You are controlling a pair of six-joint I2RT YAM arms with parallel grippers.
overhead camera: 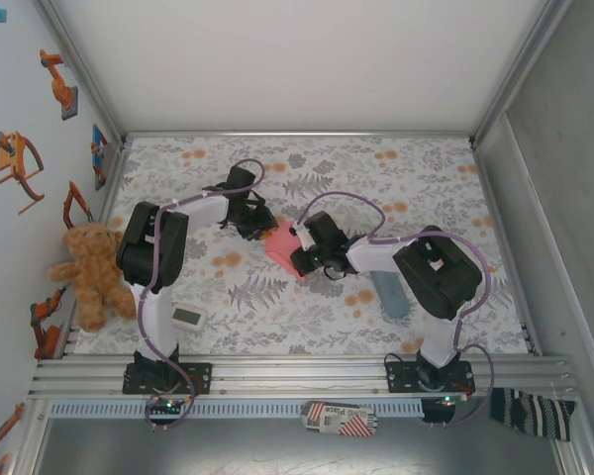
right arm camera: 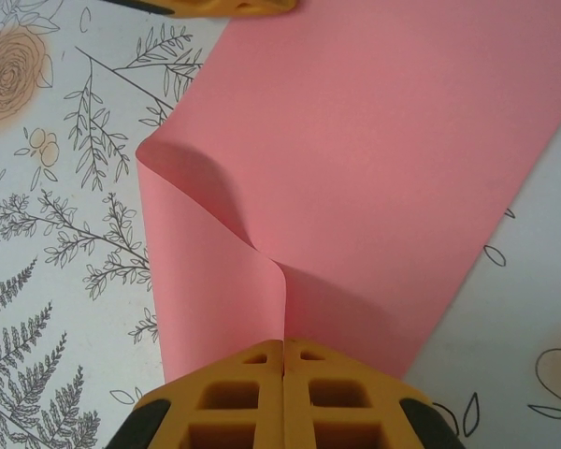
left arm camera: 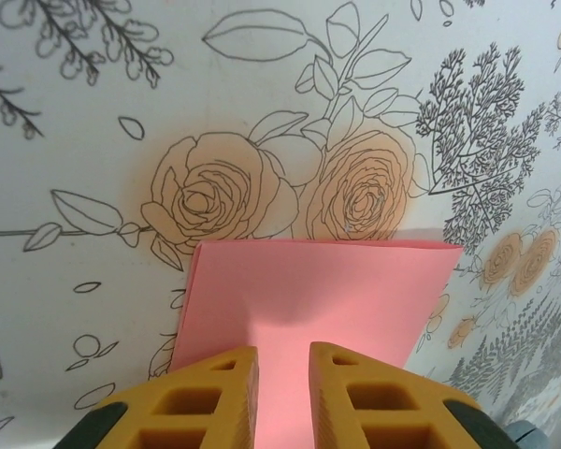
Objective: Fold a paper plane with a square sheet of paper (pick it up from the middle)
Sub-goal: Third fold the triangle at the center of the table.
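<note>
Right hand [right arm camera: 282,348], clamping the curling square sheet of paper [right arm camera: 374,140], is best carrying it over slowly while left hand [left arm camera: 283,354], fingers [left arm camera: 215,388] slightly parted, is overhanging its far edge.

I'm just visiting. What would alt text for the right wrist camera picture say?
The right gripper, two yellow plastic fingers pressed shut, pinches the near edge of a salmon-pink sheet of thin paper, which buckles into a raised curl on the picture's left. Under it lies a white tablecloth printed with grey leaves and orange roses.
</note>
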